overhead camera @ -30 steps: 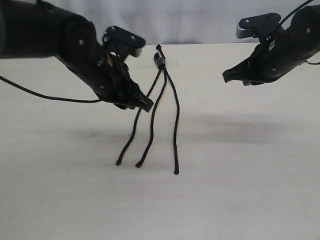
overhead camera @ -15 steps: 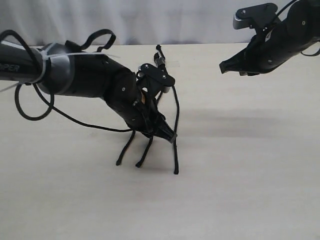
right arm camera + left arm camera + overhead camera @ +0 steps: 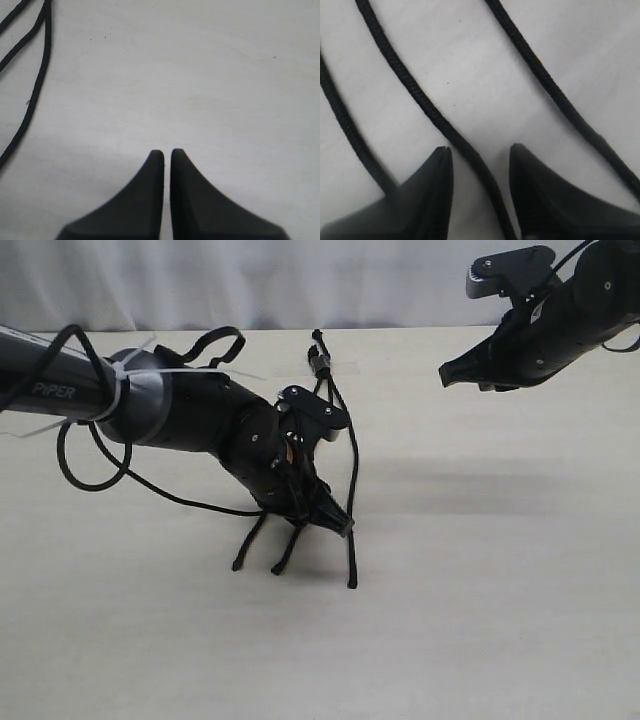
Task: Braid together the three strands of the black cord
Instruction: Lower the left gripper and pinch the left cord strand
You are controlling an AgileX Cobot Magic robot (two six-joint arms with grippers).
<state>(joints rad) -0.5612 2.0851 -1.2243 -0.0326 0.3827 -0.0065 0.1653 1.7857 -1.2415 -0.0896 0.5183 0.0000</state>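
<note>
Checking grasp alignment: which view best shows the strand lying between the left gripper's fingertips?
The left wrist view: the strand runs between the open fingertips of the left gripper. In the exterior view the gripper itself covers that stretch. The right wrist view shows only stretches of the strands, none between fingers.

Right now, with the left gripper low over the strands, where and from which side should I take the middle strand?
Grip the middle strand in its free-end half, where it runs between the open fingers of the left gripper. Come straight down from above with the jaws across it. It lies flat on the table, with bare surface on either side there.
</note>
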